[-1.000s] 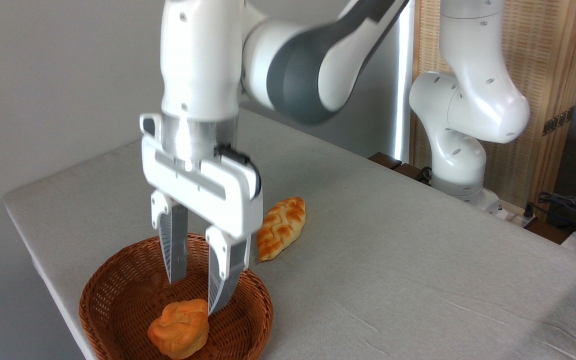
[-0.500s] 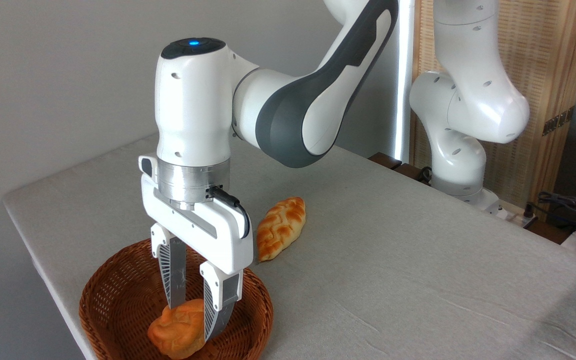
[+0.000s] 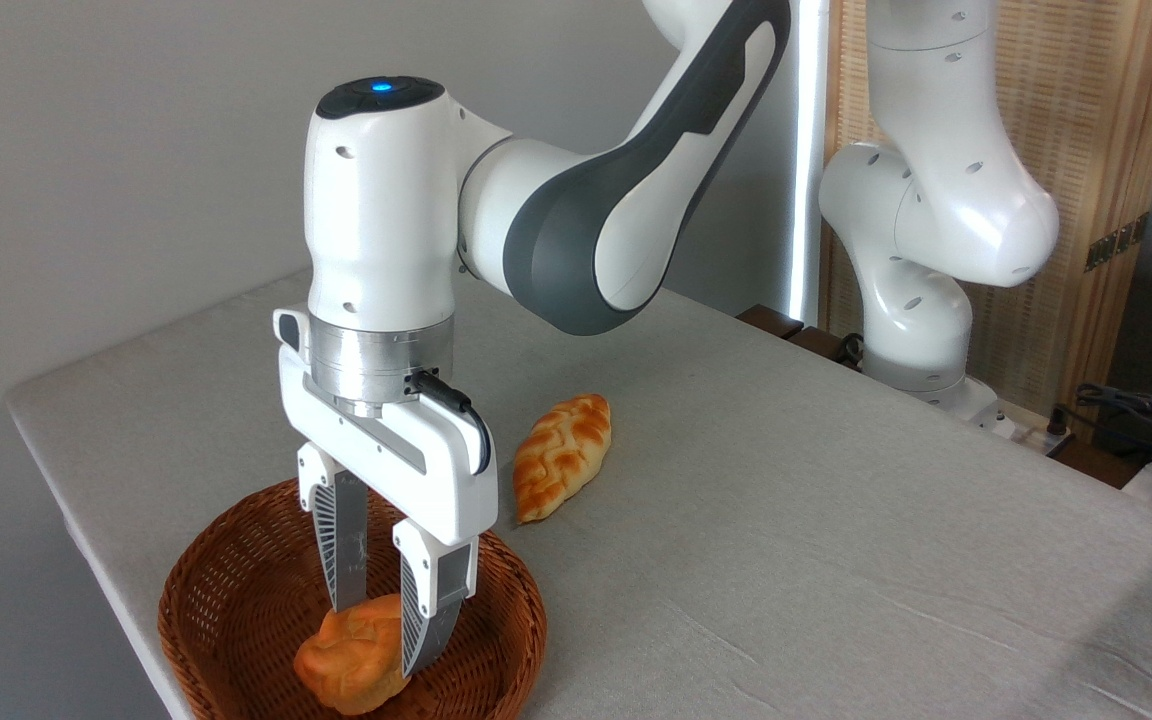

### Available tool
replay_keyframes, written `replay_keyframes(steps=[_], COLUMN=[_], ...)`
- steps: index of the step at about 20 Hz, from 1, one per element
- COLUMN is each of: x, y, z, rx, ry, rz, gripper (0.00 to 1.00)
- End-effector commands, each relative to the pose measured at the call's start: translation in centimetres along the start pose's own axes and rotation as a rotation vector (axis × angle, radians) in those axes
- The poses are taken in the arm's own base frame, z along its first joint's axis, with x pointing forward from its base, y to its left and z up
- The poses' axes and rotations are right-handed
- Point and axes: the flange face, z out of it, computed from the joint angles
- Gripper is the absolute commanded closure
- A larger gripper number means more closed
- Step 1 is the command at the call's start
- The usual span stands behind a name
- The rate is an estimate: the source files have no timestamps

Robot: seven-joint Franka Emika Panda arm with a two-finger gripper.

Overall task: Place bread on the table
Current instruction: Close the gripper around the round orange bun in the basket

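Basket (image 3: 236, 590) sits at the near-left corner of the tabletop (image 3: 786, 520), close to the left edge. Its woven wall is high enough that nothing comes out sideways, which explains the top-down approach.

Bread (image 3: 351, 650) is inside the basket, toward its near side, on the basket floor. Not on the cloth yet, so the task's placing step is not done.

Pincer (image 3: 376, 630) hangs slightly tilted over it, fingers pointing down into the basket. One finger (image 3: 341, 560) is at the far side of the bun's top, the other on its right flank, so the bun is bracketed between them. Fingers are still fully open and appear to touch it (the contact is partly hidden by the near finger). My read: it has just come down around the bread and is not closing yet. A grip here would be off-centre, more on the bun's right half, so it could rotate or slip when lifted.

Braided loaf (image 3: 561, 455) lies on the cloth just beyond the basket, to the right, apart from its rim and from the pincer. It is not the target, but it takes up the nearest drop spot.

Right of that the cloth is bare toward the right edge (arm base (image 3: 921, 330) stands at the far edge), the obvious place to set the bun down.
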Motion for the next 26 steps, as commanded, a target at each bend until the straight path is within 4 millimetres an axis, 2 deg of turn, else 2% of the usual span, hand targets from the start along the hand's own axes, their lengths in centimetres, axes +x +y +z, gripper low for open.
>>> replay_keyframes(steps=[1, 13, 15, 16, 18, 20, 26], x=[0.3, 0.2, 0.2, 0.2, 0.2, 0.2, 0.2], y=[0.1, 0.5, 0.5, 0.5, 0.5, 0.5, 0.4], z=[-0.4, 1.7, 2.0, 1.9, 1.9, 1.9, 1.9], rx=[-0.019, -0.042, -0.043, -0.043, -0.043, -0.043, -0.043], ry=[0.042, 0.018, 0.015, 0.017, 0.017, 0.017, 0.017], rz=[-0.037, -0.028, -0.027, -0.028, -0.025, -0.025, -0.026], gripper=[0.00, 0.00, 0.19, 0.38, 0.55, 0.57, 0.77])
